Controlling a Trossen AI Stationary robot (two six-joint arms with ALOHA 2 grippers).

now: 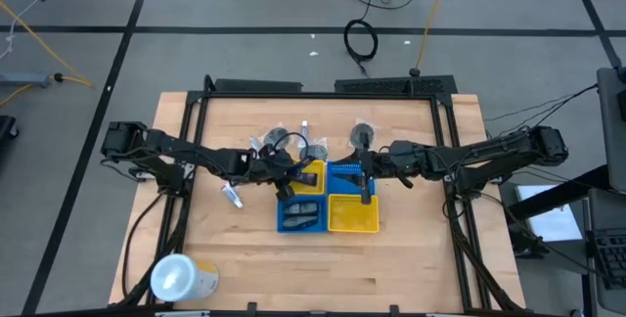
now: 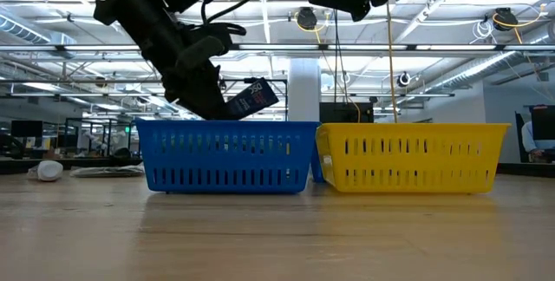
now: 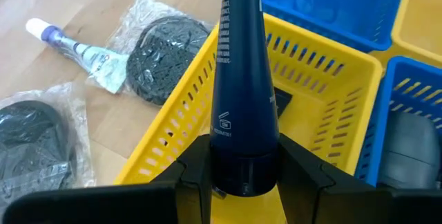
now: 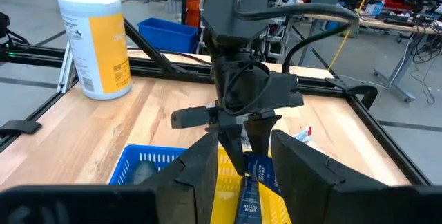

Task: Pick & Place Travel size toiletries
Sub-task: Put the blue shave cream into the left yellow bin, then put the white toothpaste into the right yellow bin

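Observation:
My left gripper (image 1: 287,182) is shut on a dark blue tube (image 3: 238,79) above the far yellow tray (image 3: 200,86). The low view shows the tube (image 2: 254,99) sticking out of the gripper (image 2: 208,99) above the tray rims. Dark grey round pieces in clear wrappers (image 3: 162,58) (image 3: 31,141) and a small white tube (image 3: 76,44) lie flat on the table beside that tray. My right gripper (image 1: 367,182) hangs open over the far blue tray (image 1: 344,172), its fingers (image 4: 304,169) facing the left gripper and touching nothing. My left gripper pinches the dark blue tube between its two fingers at its thick round end (image 3: 245,172). The fingers slant down from the table's left. The tube points on ahead of the fingers, tilted, and is lifted clear above the far yellow tray.
Four square trays stand together mid-table: a yellow one and a blue one far, a blue one (image 1: 300,216) holding dark items and a yellow one (image 1: 354,214) near. More wrapped pieces (image 1: 364,133) lie behind them. A large white tub with a yellow label (image 1: 183,278) stands at the near left corner.

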